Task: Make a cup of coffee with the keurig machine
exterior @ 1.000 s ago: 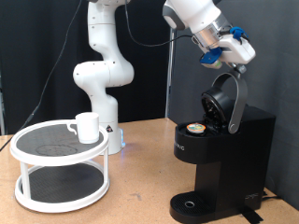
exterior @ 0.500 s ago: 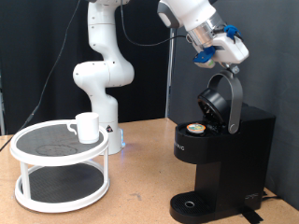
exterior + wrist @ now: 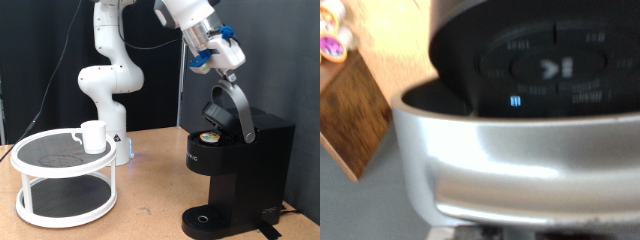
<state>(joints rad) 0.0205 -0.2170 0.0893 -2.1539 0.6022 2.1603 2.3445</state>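
The black keurig machine [image 3: 245, 160] stands at the exterior view's right, with a pod [image 3: 209, 138] with a tan-green top in its open chamber. Its hinged lid [image 3: 222, 110] is tilted part way down over the pod. My gripper [image 3: 216, 57], with blue parts on its side, sits at the top of the lid's silver handle, touching it. The wrist view is filled by the lid's black button panel [image 3: 555, 68] and silver ring [image 3: 520, 160]; no fingers show there. The white cup [image 3: 93, 135] stands on the top shelf of a white round rack [image 3: 60, 165] at the left, far from the gripper.
The machine's round drip tray [image 3: 205, 218] at its base holds nothing. The arm's white base [image 3: 108, 85] stands behind the rack. Wooden tabletop [image 3: 150, 200] lies between the rack and the machine. A black curtain hangs behind.
My gripper has moved towards the exterior view's left and slightly down. The lid has swung with it from nearly upright to tilted forward over the pod.
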